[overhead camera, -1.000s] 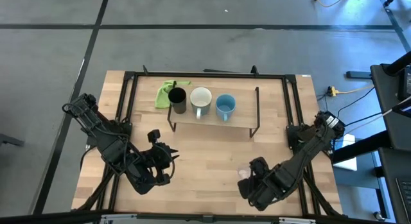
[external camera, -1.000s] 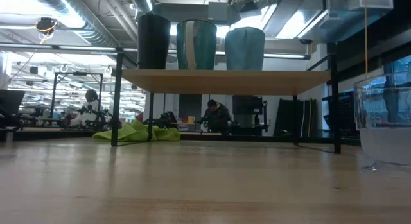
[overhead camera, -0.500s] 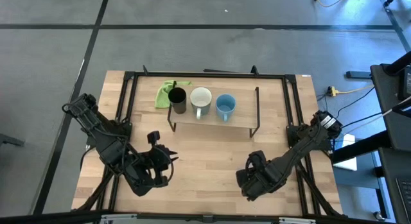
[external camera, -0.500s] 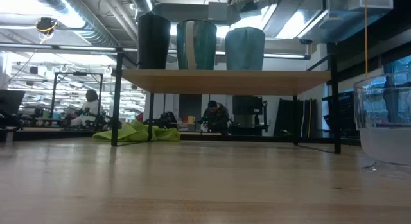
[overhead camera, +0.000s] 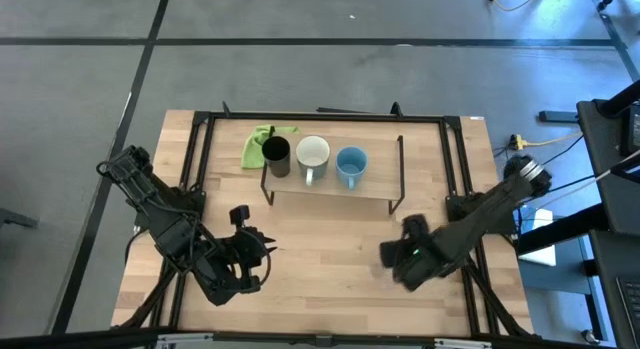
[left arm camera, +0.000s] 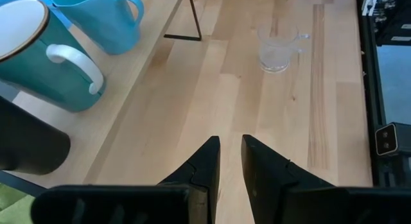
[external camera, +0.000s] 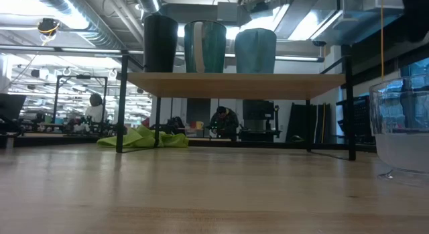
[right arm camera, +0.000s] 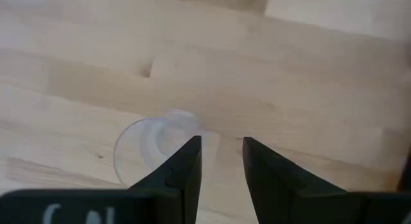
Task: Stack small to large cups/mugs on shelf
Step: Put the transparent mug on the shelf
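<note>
Wooden tabletop (overhead camera: 330, 244) takes up the middle and lower part of the high view, with the shelf (overhead camera: 330, 194) standing toward its far edge; on the shelf, in a row, sit the black cup (overhead camera: 277, 155), the white mug (overhead camera: 313, 155) and the light blue mug (overhead camera: 351, 166), close together but apart; a green cloth (overhead camera: 258, 145) lies by the far-left corner of the shelf, just beside the black cup; the left gripper (overhead camera: 262, 247) hangs over the near-left part of the tabletop, its arm coming from the left edge; the right gripper (overhead camera: 392, 257) is over the near-right part, in front of the shelf's right end. Low view: the three vessels stand upright on the shelf board (external camera: 234, 83), the black cup (external camera: 160, 43) leftmost, the light blue mug (external camera: 255, 51) rightmost; the green cloth (external camera: 144, 138) lies on the tabletop behind the shelf legs; the clear cup (external camera: 400, 130) stands upright at the right edge of the picture, on the tabletop. Left wrist view: the fingers (left arm camera: 204, 163) stand slightly apart with nothing between them; the clear cup (left arm camera: 277, 49) rests well beyond them on bare wood, off the shelf. Right wrist view: the fingers (right arm camera: 186, 163) are parted and empty, and the clear cup (right arm camera: 151, 147) sits just past their tips, to one side.
</note>
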Robot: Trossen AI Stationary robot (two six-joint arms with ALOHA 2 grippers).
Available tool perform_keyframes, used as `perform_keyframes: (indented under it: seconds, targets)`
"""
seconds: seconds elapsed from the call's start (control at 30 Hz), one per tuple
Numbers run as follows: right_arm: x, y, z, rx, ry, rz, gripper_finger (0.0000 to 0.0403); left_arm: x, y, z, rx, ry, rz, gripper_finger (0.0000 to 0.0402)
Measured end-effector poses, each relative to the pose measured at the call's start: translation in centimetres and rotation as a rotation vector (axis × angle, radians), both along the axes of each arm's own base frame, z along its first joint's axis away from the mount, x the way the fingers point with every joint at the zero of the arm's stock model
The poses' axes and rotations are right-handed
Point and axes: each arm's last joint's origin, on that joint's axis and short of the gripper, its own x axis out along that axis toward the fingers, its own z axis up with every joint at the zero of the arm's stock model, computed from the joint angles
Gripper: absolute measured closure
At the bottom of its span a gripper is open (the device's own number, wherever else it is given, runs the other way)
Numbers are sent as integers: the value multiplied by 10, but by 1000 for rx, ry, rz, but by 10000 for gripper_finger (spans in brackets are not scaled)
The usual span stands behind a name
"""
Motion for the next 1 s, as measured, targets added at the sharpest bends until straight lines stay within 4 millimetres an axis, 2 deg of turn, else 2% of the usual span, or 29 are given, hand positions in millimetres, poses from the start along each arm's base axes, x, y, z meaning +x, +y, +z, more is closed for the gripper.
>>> perform_keyframes:
  seconds: [0.1, 0.2, 0.33, 0.47, 0.77, 1.0]
  targets:
    - [-23, -19, 12, 27, -88, -36, 288, 0, 0, 0, -4, 4, -3, 343]
    - [-37, -27, 15, 131, -214, -37, 288, 0, 0, 0, -6, 10, -6, 343]
    - [-32, -16, 0, 265, -349, -14, 288, -1, 0, -1, -5, 14, -6, 343]
    - [-36, -5, -25, 250, -253, -28, 288, -1, 0, -1, -8, 13, -3, 343]
    - [-28, 8, -31, 271, -241, -23, 288, 1, 4, -1, -4, 20, 11, 343]
    - [-19, 17, -44, 273, -230, -19, 288, 4, 7, -1, -8, 25, 24, 343]
